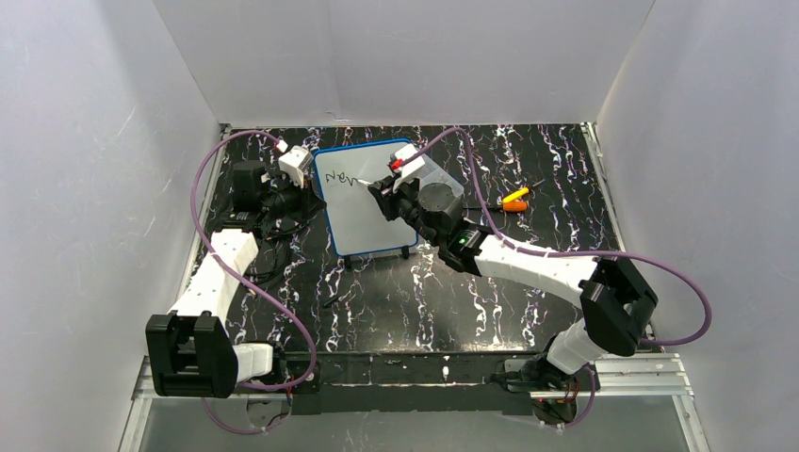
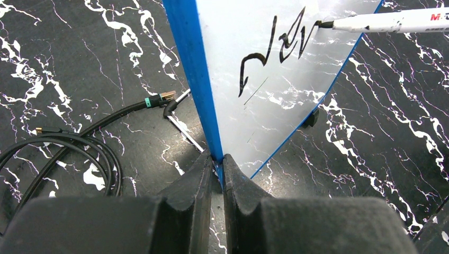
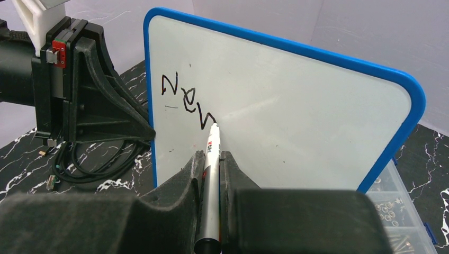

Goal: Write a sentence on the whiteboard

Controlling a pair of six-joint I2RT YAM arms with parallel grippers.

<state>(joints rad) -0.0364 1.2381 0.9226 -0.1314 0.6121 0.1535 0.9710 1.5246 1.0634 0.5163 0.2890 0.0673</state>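
The whiteboard [image 1: 377, 221] stands upright at upper centre of the top view, on the marbled table [image 1: 490, 311]. The left gripper [image 2: 218, 159] is clamped tight on its blue left edge, steadying it. The right gripper [image 3: 210, 159] is closed on a white marker [image 3: 213, 138], whose tip touches the board at the tail of "New", the only word of the sentence [image 3: 185, 98] written.

Judgement: writing is at an early stage. Recommended: light, even tip pressure, a firm clamp on the edge, and a clear gap before the next word.

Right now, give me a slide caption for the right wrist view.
Right gripper holds a marker at "New" on the whiteboard; left gripper clamps its edge.
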